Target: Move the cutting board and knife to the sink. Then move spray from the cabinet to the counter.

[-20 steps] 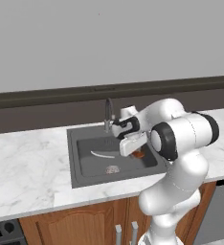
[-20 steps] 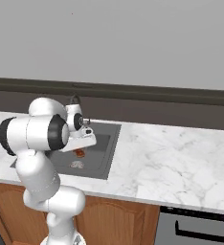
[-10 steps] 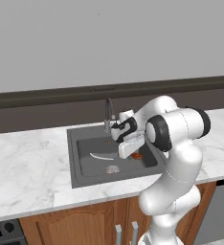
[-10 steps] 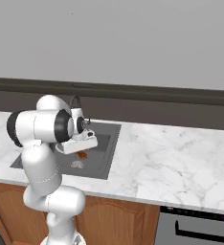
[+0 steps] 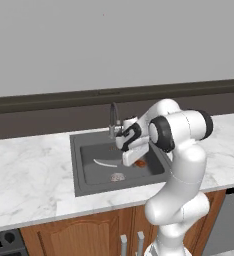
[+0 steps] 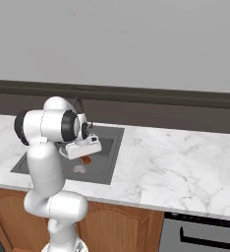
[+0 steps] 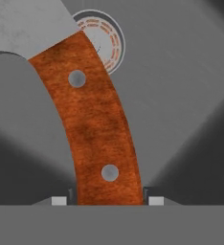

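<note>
A: Holding anything down there?

B: Yes. The gripper (image 7: pixel 107 200) is clamped on the knife (image 7: pixel 97 124), a finger on each side of the reddish-brown handle, low inside the sink (image 5: pixel 84 167).

A: And the blade?

B: It reaches toward the round drain (image 7: pixel 104 38). From the left base camera the hand hangs just in front of the faucet (image 5: pixel 112 120), marble counter (image 5: pixel 29 180) all round.

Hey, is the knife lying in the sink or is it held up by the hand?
Lying in the sink. In the hand view, the knife handle sits between the hand's fingertips, on the sink floor near the drain.
</note>
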Tool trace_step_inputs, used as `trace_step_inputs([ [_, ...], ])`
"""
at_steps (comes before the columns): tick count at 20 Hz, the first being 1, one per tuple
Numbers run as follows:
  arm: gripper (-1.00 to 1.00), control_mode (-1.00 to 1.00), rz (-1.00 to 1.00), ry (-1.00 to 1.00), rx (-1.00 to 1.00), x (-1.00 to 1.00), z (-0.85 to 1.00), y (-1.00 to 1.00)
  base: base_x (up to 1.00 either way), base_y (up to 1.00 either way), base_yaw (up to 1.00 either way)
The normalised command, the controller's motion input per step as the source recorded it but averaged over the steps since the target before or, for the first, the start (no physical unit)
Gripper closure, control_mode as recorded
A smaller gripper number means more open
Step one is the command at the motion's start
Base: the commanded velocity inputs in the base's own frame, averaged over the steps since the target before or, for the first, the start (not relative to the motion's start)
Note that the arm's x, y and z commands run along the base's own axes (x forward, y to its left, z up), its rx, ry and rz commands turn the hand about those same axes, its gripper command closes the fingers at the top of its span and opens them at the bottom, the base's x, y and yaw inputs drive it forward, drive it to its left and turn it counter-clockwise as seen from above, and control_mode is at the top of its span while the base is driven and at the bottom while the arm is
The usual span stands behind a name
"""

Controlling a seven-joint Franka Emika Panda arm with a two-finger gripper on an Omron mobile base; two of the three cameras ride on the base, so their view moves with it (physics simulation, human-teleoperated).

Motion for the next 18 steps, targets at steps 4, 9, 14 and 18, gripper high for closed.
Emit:
trace_step_inputs([
  [4,1.00,-1.00,0.00,-0.07,0.00,0.06,-0.23,0.00,0.00,0.00,0.00],
  [9,1.00,-1.00,0.00,-0.08,0.00,0.14,-0.10,0.00,0.00,0.00,0.00],
  [14,1.00,-1.00,0.00,-0.05,0.00,0.07,-0.18,0.00,0.00,0.00,0.00],
  [18,1.00,-1.00,0.00,-0.01,0.00,0.04,-0.30,0.00,0.00,0.00,0.00],
])
